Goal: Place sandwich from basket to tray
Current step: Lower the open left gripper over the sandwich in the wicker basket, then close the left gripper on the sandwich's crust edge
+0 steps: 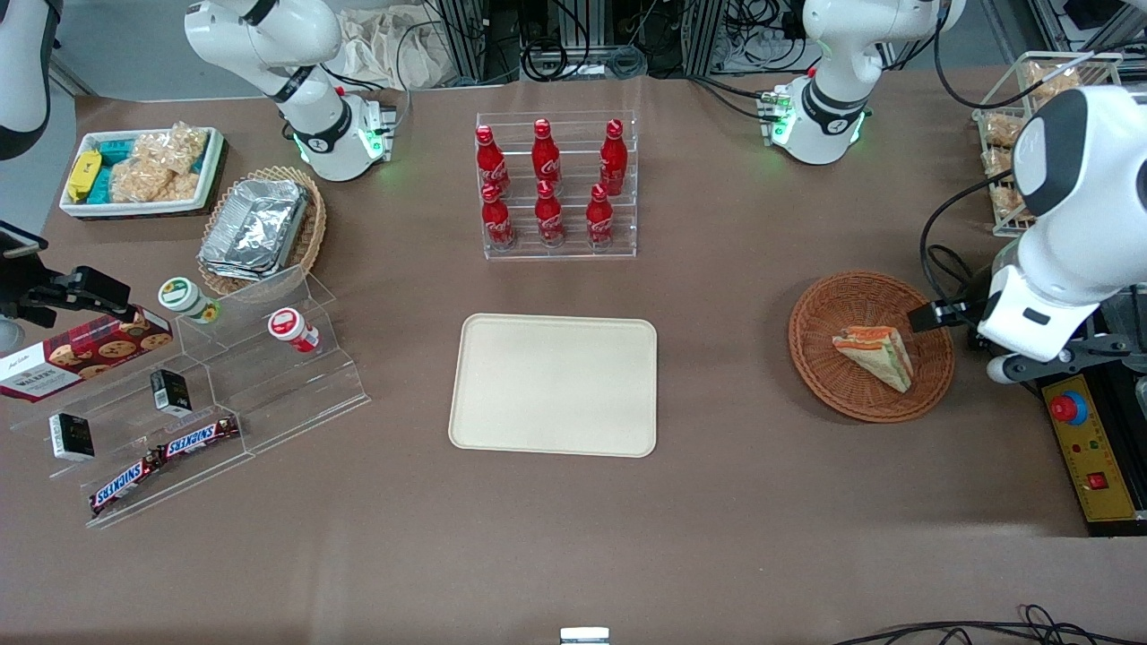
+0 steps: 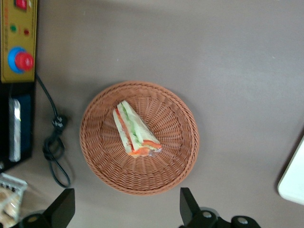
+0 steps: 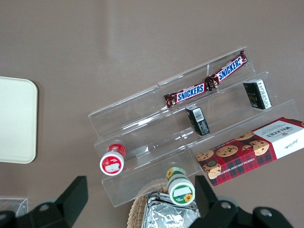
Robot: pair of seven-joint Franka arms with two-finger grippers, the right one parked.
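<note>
Fingers spread wide apart, empty, nothing between them. Gripper poised high above the basket, off its rim toward the working arm's end of the worktop; in front view, gripper seen at the basket's edge. Sandwich lying flat in the basket, roughly at its centre, touching only the wicker. Wedge long axis running diagonally across the basket; filling edge with orange, green and red layers exposed along one long side, narrow tip aimed toward the rim near the yellow control box, broad end toward the basket's middle. In front view, sandwich with tip nearer the camera than its broad end. Step in hand, judged: approach for the grasp. Advisable: centre over the wedge, rotate the wrist so the fingers close across the short axis, descend without catching the rim, grip gently on soft bread. Tray well apart from the basket, toward the parked arm's end, bare.
</note>
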